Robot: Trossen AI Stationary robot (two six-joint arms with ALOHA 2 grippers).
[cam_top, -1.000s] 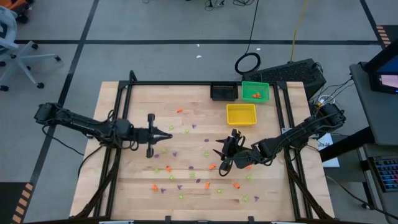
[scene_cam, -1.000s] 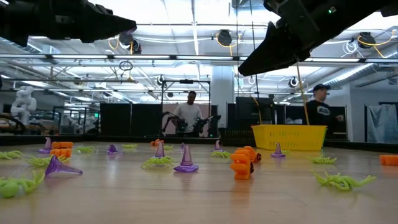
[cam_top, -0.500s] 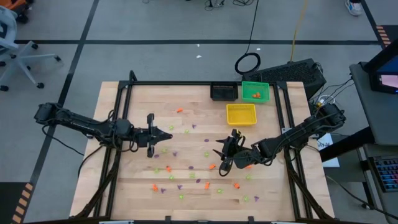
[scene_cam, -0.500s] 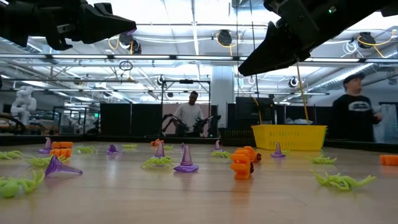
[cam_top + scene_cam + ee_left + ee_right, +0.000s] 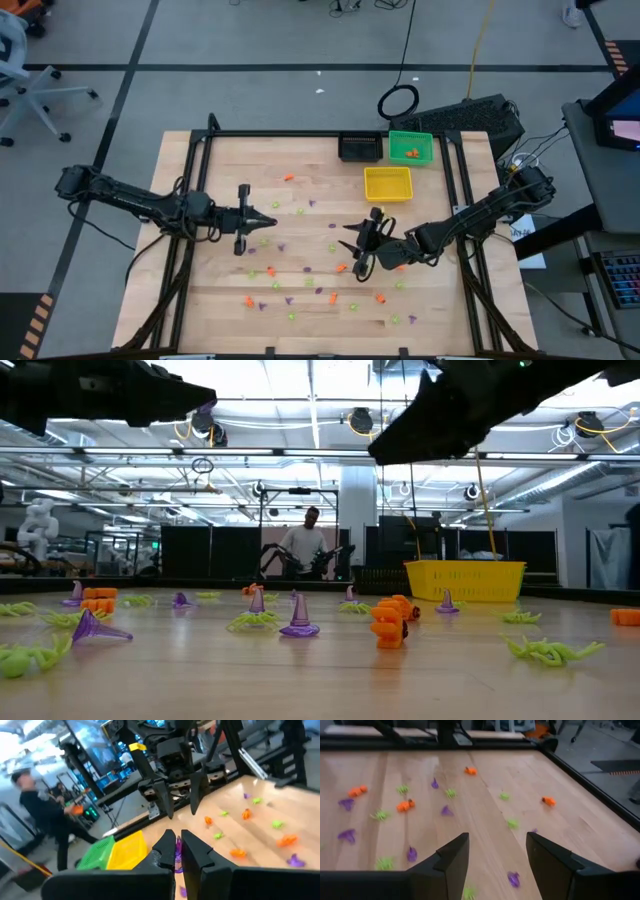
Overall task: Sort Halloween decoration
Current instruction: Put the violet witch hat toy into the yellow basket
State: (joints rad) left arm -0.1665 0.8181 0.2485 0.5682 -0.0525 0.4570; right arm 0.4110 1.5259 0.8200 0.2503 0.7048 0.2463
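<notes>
Left gripper (image 5: 272,220) hovered over the left-centre of the wooden table (image 5: 220,160), fingers (image 5: 192,852) pinched together on a tiny purple trinket (image 5: 177,851), seen as a thin purple sliver squeezed between the two dark tips in the left wrist view. Hung clear of the boards, up at the top edge of the low view (image 5: 190,398).

Right gripper (image 5: 352,247) sat right of centre, jaws spread wide, nothing between them. Showed two dark fingers (image 5: 452,857) well apart in the right wrist view, purple and light-green pieces on the table below showing in the gap. Pointed toward the left arm, tips apart from everything on the table.

Halloween decoration (image 5: 300,270) lay scattered across the middle and near part of the table: orange, purple and light-green bits, mostly apart from one another. Purple cone shape (image 5: 299,617) stood upright in the low view, an orange piece (image 5: 388,625) just beside it to the right, a light-green spidery piece (image 5: 545,651) flat on the wood farther right. More strewn ahead of the right gripper (image 5: 406,806).

Black bin (image 5: 359,148), green bin (image 5: 410,147) and yellow bin (image 5: 387,183) clustered at the far right of the table; orange bits inside the green one. Person (image 5: 305,545) stood in the room beyond the table.
</notes>
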